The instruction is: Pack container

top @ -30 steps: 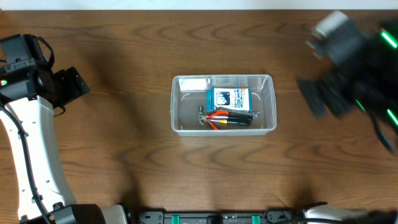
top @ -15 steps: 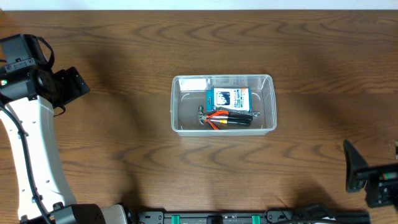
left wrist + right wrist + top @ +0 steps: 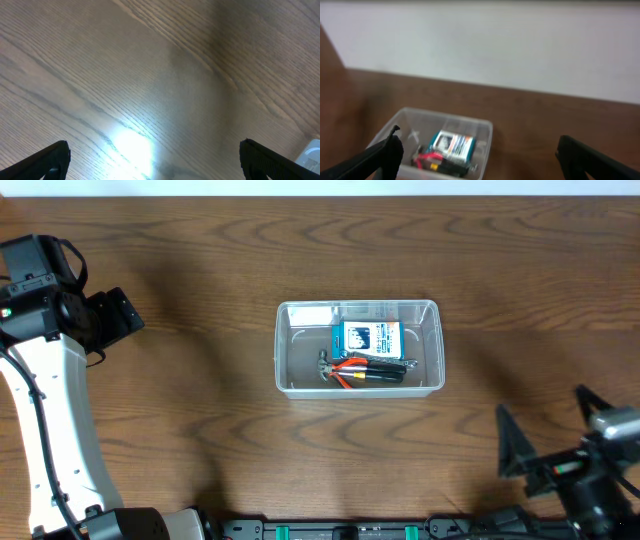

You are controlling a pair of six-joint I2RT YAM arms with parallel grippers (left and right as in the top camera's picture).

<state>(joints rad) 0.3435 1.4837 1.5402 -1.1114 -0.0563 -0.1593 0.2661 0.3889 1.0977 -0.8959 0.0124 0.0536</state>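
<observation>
The clear plastic container (image 3: pixel 288 350) stands in the middle of the table. Inside it lie a small blue-and-white box (image 3: pixel 365 338) and a red-handled hand tool (image 3: pixel 360 370). It also shows in the right wrist view (image 3: pixel 482 130), with the box (image 3: pixel 452 145) and tool (image 3: pixel 431 159) inside. My right gripper (image 3: pixel 548 442) is open and empty near the table's front right edge, apart from the container; its fingers (image 3: pixel 480 161) frame the bin. My left gripper (image 3: pixel 155 160) is open and empty over bare wood at the far left; its body (image 3: pixel 110 317) shows from overhead.
The dark wooden table (image 3: pixel 200 260) runs to a white wall at the back (image 3: pixel 485 45). A black rail with green clips (image 3: pixel 330 530) lies along the front edge. A corner of the container shows at the left wrist view's lower right (image 3: pixel 311 152).
My right arm swept from the far right back down to the front right corner and now points towards the container. The left arm and the container's contents have not moved.
</observation>
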